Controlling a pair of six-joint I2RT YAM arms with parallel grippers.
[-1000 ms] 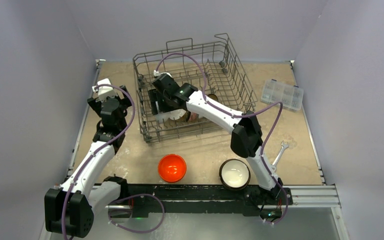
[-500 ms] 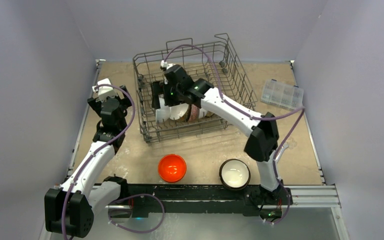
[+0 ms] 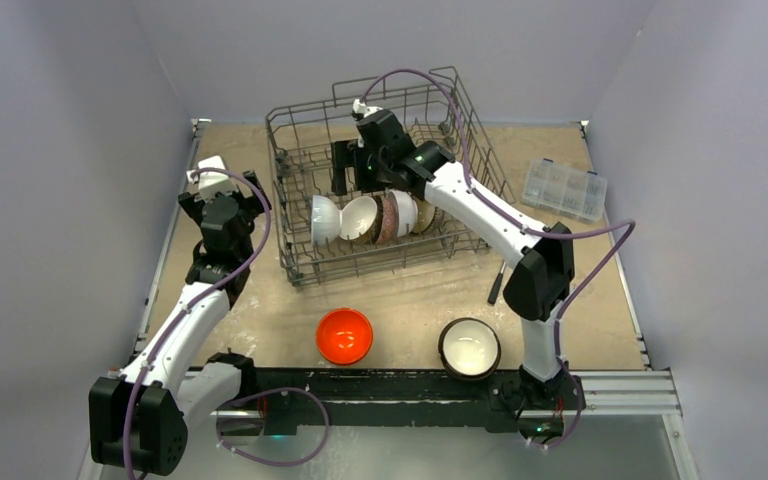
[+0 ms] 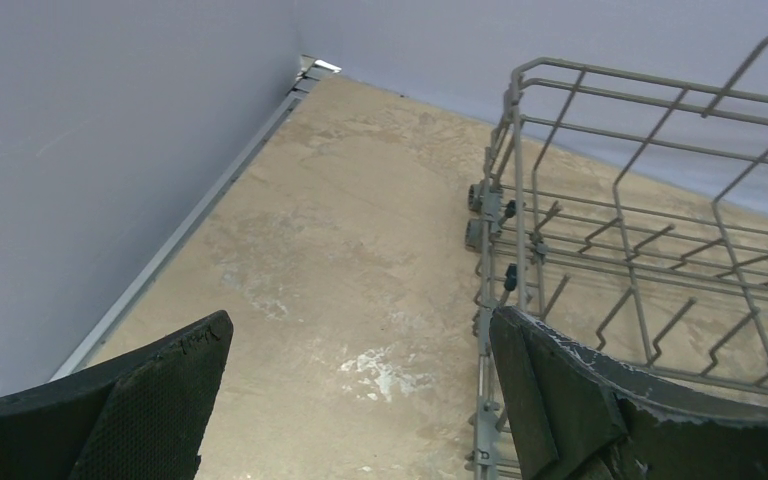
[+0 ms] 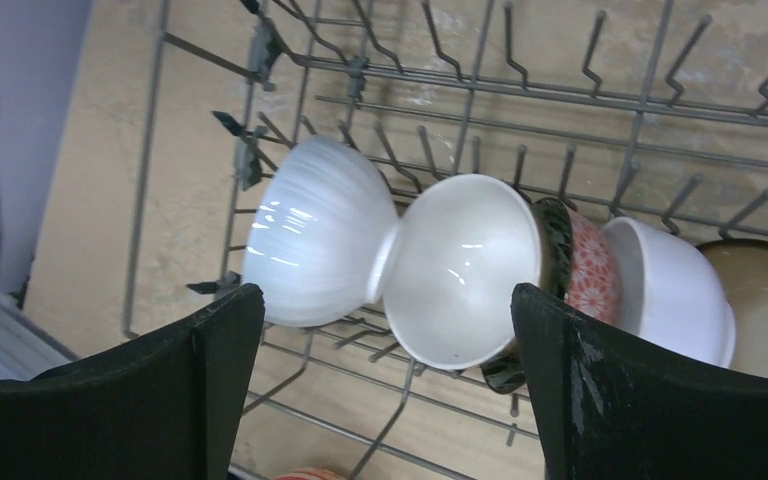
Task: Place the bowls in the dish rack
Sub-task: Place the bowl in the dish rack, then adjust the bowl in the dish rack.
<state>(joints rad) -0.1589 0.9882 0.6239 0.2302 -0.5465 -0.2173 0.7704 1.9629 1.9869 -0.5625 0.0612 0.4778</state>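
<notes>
The dish rack [image 3: 282,180] stands at the back middle of the table. Along its front row several bowls stand on edge: a ribbed white one [image 3: 324,220] [image 5: 310,240], a white-lined one [image 5: 460,265], a red-patterned one [image 5: 590,270], a plain white one [image 5: 670,290] and a brown one [image 5: 760,300]. My right gripper [image 3: 355,165] [image 5: 385,380] hovers open above them, holding nothing. An orange bowl [image 3: 345,336] and a dark bowl with cream inside [image 3: 469,348] sit on the table near the arm bases. My left gripper [image 3: 210,172] [image 4: 360,390] is open and empty, left of the rack [image 4: 520,180].
A clear compartment box [image 3: 564,188] lies at the right, beside the rack. Grey walls close in the table on three sides. A metal rail [image 4: 190,225] runs along the left edge, close to my left gripper.
My right gripper has opened, left the ribbed white bowl standing in the rack, and risen back and to the right. The left arm has not moved.
</notes>
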